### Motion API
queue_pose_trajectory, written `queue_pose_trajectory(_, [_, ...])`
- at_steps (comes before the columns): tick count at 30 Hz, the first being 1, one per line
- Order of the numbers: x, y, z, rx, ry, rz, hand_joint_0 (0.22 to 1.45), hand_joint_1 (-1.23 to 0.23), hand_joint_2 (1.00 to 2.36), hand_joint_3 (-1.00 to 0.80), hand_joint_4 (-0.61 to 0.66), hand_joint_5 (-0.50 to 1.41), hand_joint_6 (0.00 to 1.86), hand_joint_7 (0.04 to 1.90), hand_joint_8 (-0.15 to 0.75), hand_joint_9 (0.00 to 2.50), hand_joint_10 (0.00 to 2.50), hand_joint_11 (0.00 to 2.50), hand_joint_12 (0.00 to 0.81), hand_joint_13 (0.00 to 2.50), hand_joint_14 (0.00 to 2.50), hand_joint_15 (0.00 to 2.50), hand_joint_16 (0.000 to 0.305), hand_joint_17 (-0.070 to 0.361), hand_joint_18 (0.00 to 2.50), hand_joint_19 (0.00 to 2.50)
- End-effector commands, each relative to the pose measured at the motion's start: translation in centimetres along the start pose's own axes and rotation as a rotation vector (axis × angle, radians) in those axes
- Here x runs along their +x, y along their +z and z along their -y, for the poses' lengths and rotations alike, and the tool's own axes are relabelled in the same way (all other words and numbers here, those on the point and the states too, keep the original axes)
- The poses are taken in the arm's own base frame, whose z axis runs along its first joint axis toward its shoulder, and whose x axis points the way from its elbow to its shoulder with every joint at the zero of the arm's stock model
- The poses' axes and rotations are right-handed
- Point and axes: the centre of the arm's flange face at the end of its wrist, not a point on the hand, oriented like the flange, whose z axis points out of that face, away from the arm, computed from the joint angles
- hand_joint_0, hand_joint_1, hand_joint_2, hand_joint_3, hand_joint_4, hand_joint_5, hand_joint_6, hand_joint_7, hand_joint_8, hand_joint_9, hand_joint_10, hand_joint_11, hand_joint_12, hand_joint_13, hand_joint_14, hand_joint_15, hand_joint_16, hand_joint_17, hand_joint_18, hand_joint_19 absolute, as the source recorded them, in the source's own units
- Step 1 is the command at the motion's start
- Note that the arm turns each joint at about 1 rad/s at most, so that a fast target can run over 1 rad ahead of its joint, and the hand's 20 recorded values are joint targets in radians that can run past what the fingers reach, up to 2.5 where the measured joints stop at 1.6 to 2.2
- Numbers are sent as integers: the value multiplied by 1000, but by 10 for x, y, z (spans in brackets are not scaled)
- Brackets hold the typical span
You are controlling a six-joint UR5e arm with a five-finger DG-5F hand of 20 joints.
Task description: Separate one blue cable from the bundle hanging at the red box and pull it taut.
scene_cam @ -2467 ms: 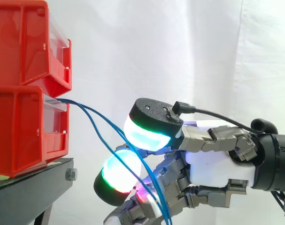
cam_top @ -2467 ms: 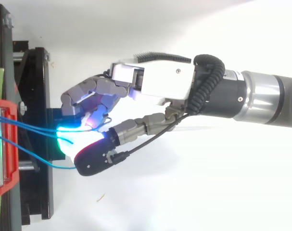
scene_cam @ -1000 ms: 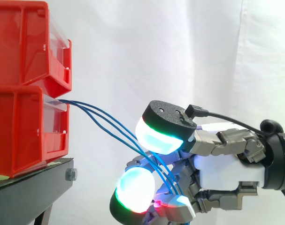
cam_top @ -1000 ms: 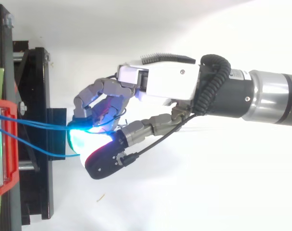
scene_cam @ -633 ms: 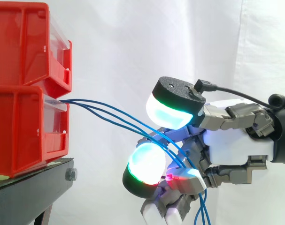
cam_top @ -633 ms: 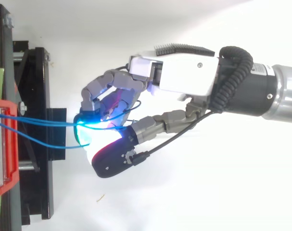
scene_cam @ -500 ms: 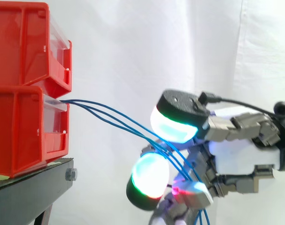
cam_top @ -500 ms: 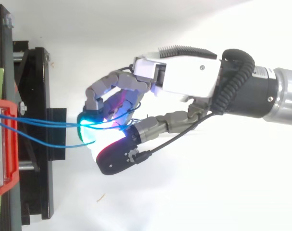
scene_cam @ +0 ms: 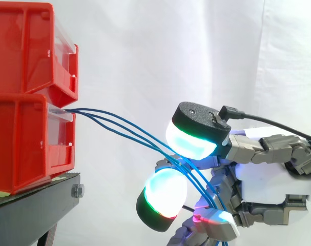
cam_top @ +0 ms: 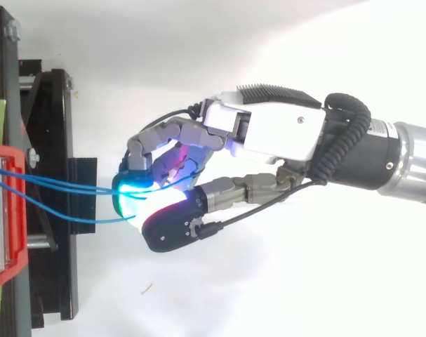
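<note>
- From the side we see two red bins stacked, the upper bin (scene_cam: 27,46) sitting on the lower bin (scene_cam: 22,138), both on the black stand (scene_cam: 37,202).
- In that view three blue cables (scene_cam: 125,128) leave the clear front of the lower bin close together and slope down to the right in a gentle curve, not a straight line.
- There the hand (scene_cam: 273,179) sits lower than the bins' front and well apart from it. One glowing pad (scene_cam: 192,142) lies above the cables and another (scene_cam: 164,190) below them.
- The cables pass between these two pads and run on down behind the lower fingers, whose curl closes round them. The hand grips the blue cables, all three as far as we can tell.
- From above we see the sideways spread of the blue cables (cam_top: 58,185). Two run nearly together from the red bin (cam_top: 5,232) to the cyan pad (cam_top: 132,191), and the third bows off to one side before it reaches the same pad.
- In the top view the hand (cam_top: 276,133) shows its back and curled fingers, with the arm (cam_top: 402,165) coming in from the right edge. The fingers hide where the cables run inside the grasp.
- The cables cross over the black stand (cam_top: 55,126) in open air, and nothing lies between bin and hand.
- The white curtain (scene_cam: 160,46) hangs behind it all.
</note>
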Motion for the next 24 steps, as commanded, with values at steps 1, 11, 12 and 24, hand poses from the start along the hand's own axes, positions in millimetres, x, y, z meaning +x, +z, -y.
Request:
queue_pose_trajectory(1, [0, 0, 0, -3, -4, 1, 535, -358, 1000, -500, 82, -111, 678, 1163, 360, 1287, 19, 1106, 428, 875, 18, 521, 55, 123, 761, 542])
queue_pose_trajectory(11, [-10, 3, 1, -14, 0, 38, 522, -336, 1000, -500, 116, -111, 675, 1160, 362, 1288, 19, 1109, 436, 893, 16, 510, 56, 126, 778, 538])
queue_pose_trajectory(12, [-11, 3, 1, -13, -2, 41, 523, -334, 1000, -500, 117, -111, 674, 1170, 364, 1288, 19, 1099, 437, 894, 16, 508, 56, 125, 779, 538])
queue_pose_trajectory(24, [-23, 4, 6, -9, -3, 68, 570, -377, 1000, -499, 115, -109, 676, 1173, 354, 1295, 20, 1097, 424, 919, 17, 525, 53, 119, 781, 546])
